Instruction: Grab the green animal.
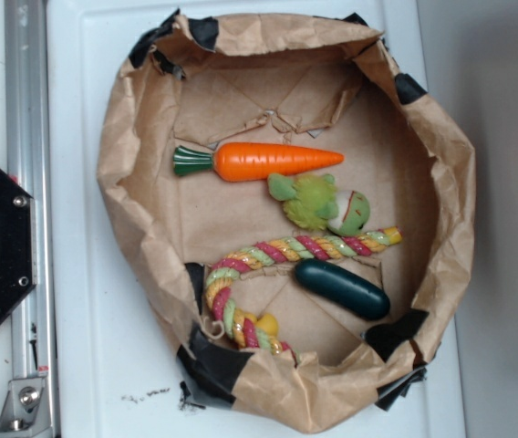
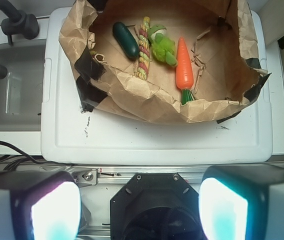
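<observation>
The green animal (image 1: 312, 201) lies near the middle of the exterior frame, inside a crumpled brown paper basin (image 1: 127, 196) on the white counter (image 1: 77, 301). It sits between the orange carrot (image 1: 268, 161) above and the braided rope (image 1: 305, 246) below, touching both. A dark green vegetable (image 1: 343, 289) rests lower right. In the wrist view the pincer (image 2: 139, 210) stands released, well apart from the basin, empty.
</observation>
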`<state>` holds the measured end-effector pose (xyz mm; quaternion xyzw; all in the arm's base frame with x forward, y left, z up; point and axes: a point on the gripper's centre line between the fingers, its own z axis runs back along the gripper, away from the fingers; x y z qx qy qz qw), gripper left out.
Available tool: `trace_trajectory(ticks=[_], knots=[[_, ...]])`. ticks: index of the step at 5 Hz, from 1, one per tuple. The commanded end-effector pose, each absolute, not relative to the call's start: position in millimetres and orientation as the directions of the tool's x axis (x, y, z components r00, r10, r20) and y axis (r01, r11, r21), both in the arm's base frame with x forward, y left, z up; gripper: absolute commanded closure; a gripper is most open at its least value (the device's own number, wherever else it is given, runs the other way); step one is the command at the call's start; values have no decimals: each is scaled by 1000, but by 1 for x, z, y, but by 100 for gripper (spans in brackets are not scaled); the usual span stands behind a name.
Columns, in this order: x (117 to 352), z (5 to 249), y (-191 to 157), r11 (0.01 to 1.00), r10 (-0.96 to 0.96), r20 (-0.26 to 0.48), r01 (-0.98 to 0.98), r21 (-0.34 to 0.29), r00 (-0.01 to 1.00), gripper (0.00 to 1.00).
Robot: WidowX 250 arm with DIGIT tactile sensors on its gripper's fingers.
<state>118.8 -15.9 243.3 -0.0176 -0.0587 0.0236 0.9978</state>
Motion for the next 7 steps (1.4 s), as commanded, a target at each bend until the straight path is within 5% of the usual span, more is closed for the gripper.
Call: trace_trajectory(ticks=[1, 2, 3, 5, 6, 7], knots=[[119, 243, -16, 998, 49, 116, -45, -38, 992, 0], [162, 210, 6, 992, 51, 170, -30, -120, 984, 0], [217, 188, 27, 998, -35, 355, 50, -34, 934, 0], [293, 130, 24, 949, -313, 286, 306, 71, 905, 0], [305, 72, 6, 810, -573, 86, 547, 211, 815, 0], [293, 25, -2, 690, -719, 12, 713, 125, 694, 0]])
